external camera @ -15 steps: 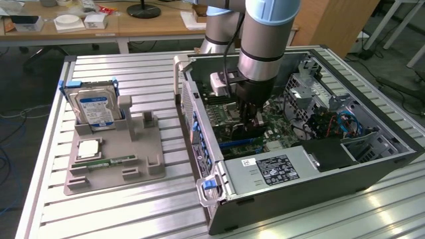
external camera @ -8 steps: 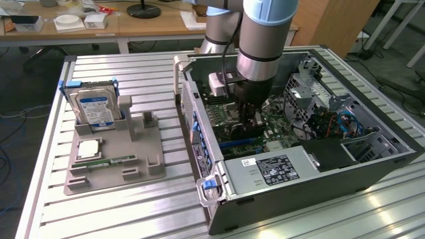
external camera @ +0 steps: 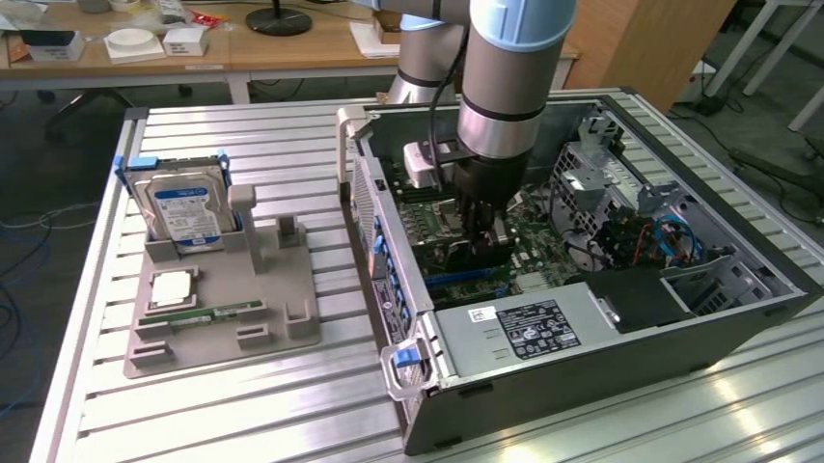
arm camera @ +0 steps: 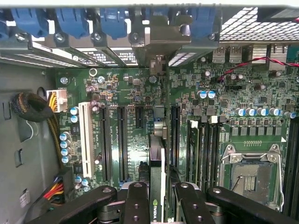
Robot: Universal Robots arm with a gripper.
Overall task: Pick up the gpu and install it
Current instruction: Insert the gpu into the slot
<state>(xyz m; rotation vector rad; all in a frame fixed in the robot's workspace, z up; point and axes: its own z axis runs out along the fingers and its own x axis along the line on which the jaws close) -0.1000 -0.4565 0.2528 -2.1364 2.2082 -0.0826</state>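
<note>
Black gripper (arm camera: pixel 156 205) fingers (arm camera: pixel 135 205) clamp the gpu (arm camera: pixel 156 154) edge-on, holding it upright over the green motherboard (arm camera: pixel 126 88) inside the open computer case (external camera: pixel 618 357). Beside the card on the motherboard stand dark expansion slots (arm camera: pixel 122 140) and a white slot (arm camera: pixel 85 135); the CPU socket (arm camera: pixel 250 172) lies farther off. Outside the case, a grey fixture (external camera: pixel 258 309) carries the hard drive (external camera: pixel 184 212).
</note>
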